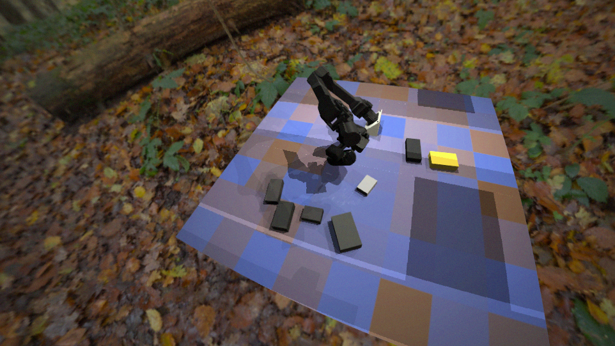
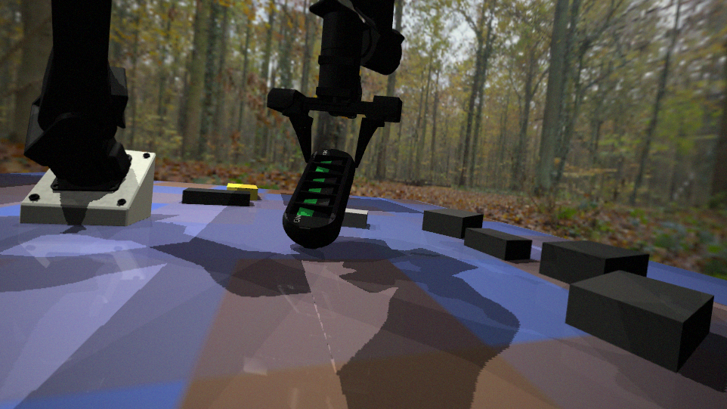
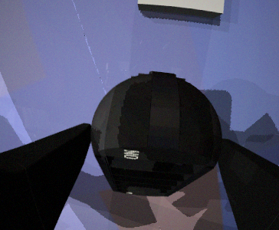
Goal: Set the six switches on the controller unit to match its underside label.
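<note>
Gripper [image 2: 333,153] clamped on controller unit's [image 2: 319,199] upper end; unit tilted steeply mid-bench, lower end at surface, switches facing near side. Keep tipping slowly w/ firm grip till underside label shows.

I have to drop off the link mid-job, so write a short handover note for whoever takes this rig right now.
Gripper: shut on the controller unit, gripping its upper end.
Unit: tipped steeply on end, lower end at the bench, switch face toward the exterior camera; green ends show on the rockers.
Nearby: white block just beyond it; dark blocks to the side.
Done: unit picked up and tilted.
Left: read the underside label (not visible in any view), set the six switches, lay the unit flat, withdraw.
</note>
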Controlling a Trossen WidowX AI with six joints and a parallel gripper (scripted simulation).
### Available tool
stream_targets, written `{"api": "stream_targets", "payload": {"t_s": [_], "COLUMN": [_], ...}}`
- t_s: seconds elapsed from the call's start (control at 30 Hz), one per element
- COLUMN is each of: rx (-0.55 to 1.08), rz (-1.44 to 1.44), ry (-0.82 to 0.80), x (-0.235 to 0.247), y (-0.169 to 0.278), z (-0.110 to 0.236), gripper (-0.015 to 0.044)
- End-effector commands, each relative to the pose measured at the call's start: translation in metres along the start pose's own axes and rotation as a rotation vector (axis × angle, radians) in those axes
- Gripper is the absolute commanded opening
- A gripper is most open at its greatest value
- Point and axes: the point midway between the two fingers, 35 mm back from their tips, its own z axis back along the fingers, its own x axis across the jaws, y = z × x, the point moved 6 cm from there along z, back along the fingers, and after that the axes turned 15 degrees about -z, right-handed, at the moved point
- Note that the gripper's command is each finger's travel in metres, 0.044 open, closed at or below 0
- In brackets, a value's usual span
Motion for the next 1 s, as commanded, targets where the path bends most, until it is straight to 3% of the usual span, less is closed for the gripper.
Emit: {"api": "stream_targets", "payload": {"t_s": [0.0, 0.97], "rx": [0.002, -0.057], "rz": [0.009, 0.01], "ry": [-0.002, -0.019], "x": [-0.002, -0.009], "y": [0.006, 0.031], "z": [0.001, 0.012], "gripper": [0.0336, 0.0338]}}
